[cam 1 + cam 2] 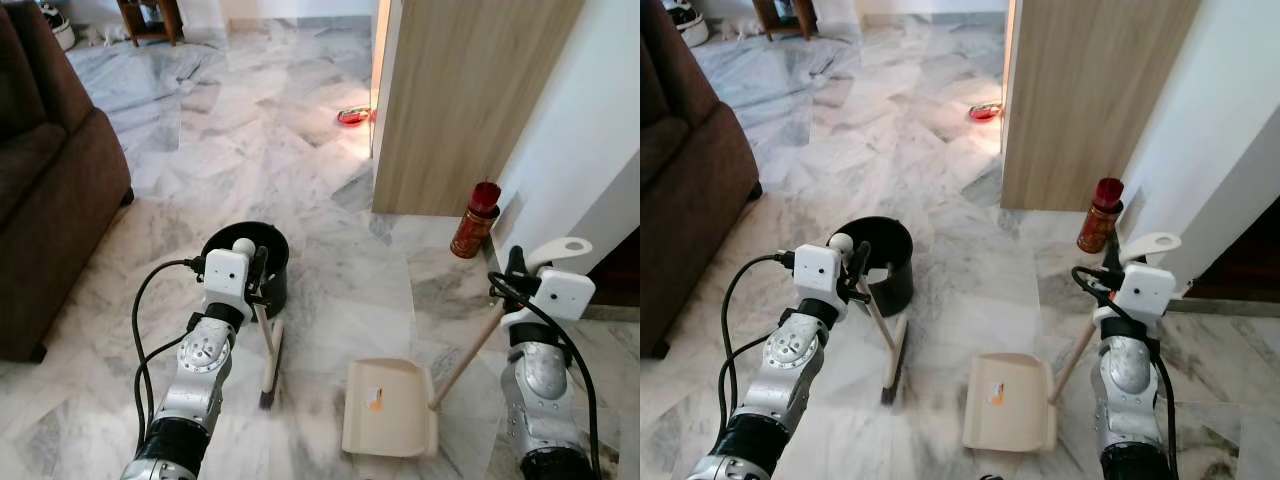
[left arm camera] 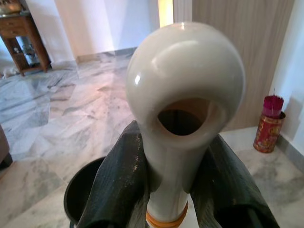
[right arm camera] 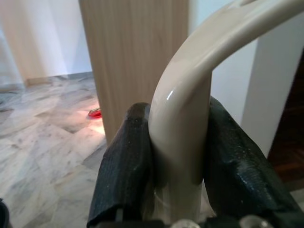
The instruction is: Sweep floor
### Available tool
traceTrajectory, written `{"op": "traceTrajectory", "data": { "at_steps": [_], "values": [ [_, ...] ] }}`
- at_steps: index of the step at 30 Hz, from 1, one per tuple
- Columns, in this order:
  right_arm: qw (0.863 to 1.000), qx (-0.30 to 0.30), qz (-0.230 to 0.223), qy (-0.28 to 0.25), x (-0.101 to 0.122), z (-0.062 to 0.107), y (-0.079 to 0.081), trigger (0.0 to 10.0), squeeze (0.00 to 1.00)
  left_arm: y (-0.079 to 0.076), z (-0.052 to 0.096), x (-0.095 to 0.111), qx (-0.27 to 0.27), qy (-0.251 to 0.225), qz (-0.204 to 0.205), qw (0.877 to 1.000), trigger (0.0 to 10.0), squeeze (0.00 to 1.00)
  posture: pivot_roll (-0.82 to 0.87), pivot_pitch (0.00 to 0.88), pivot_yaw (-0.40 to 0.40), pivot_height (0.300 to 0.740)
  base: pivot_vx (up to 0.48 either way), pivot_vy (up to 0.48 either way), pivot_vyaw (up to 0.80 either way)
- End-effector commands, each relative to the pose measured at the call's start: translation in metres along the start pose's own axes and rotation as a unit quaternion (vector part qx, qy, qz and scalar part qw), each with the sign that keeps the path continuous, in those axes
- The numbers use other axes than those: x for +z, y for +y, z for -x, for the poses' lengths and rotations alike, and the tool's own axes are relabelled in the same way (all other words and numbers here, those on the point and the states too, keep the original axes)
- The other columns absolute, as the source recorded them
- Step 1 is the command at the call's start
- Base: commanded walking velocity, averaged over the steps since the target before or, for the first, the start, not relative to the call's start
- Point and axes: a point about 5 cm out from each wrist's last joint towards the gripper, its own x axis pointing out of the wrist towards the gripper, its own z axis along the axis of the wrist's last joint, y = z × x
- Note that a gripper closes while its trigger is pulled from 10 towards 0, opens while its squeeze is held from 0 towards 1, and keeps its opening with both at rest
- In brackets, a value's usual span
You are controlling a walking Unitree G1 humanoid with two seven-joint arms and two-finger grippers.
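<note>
My left gripper is shut on the handle of a small cream broom. Its head rests on the marble floor just in front of a black bucket. In the left wrist view the handle's rounded cream knob sticks up between the black fingers. My right gripper is shut on the looped handle of a cream dustpan, whose pan lies flat on the floor between my arms, mouth toward the broom.
A brown sofa stands at the left. A wooden panel and white wall rise at the right, with a red tin of incense sticks at its foot. A red object lies by the far doorway. A wooden stand sits far back.
</note>
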Motion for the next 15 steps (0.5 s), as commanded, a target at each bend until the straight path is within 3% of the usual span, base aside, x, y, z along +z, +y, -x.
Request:
{"op": "traceTrajectory", "data": {
  "at_steps": [1, 15],
  "values": [
    [1.000, 0.005, -0.008, -0.023, 0.011, -0.005, 0.004, 10.0, 0.00, 0.007, 0.001, 0.000, 0.026, -0.005, 0.004, 1.000, 10.0, 0.00, -0.05, 0.074, 0.054, 0.740, 0.000, 0.000, -0.80],
    [0.999, 0.025, -0.018, -0.017, 0.007, 0.004, 0.023, 10.0, 0.00, 0.020, 0.012, -0.001, 0.030, -0.003, -0.018, 0.999, 10.0, 0.00, 0.01, 0.119, 0.075, 0.740, 0.000, 0.000, -0.80]
  ]
}}
